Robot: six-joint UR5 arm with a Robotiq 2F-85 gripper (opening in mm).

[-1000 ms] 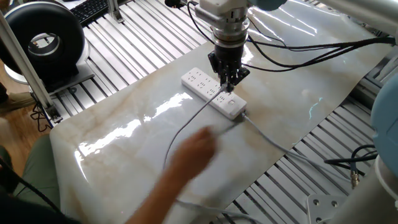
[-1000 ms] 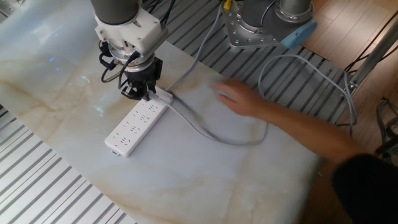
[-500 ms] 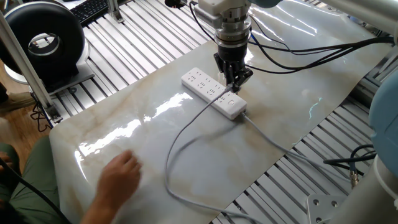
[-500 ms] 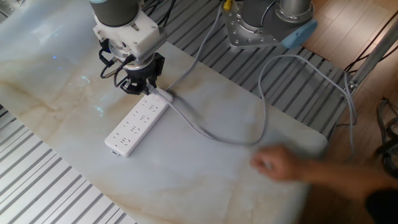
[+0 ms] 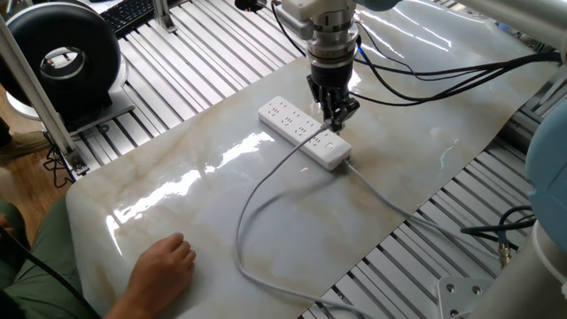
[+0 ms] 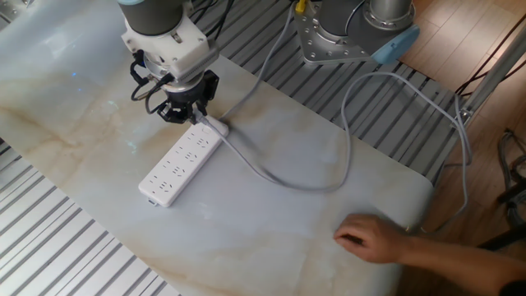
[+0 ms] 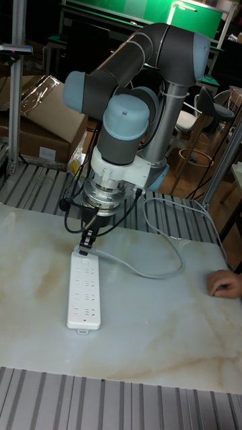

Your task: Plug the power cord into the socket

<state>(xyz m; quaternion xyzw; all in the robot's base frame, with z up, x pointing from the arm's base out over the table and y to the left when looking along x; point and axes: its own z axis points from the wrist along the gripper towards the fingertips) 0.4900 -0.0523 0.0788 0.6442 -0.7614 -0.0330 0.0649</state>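
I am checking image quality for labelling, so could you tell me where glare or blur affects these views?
One fixed view: bright streaky glare on the table; socket sharp. The other fixed view: little glare. Tall fixed view: dim, soft; gripper murky.

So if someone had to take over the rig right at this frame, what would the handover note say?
Gripper: low over the end of the socket where its own fixed cable leaves, fingers a little above the strip. Whether it is clamping the plug cannot be told from these views.
Power cord: runs from under the gripper in a loose loop across the table and off its edge.
Person's hand: resting flat on the table near its edge, clear of cord and strip.
Done: plug brought to the strip's end outlets.
Left: confirm the plug is fully seated, release, lift away.
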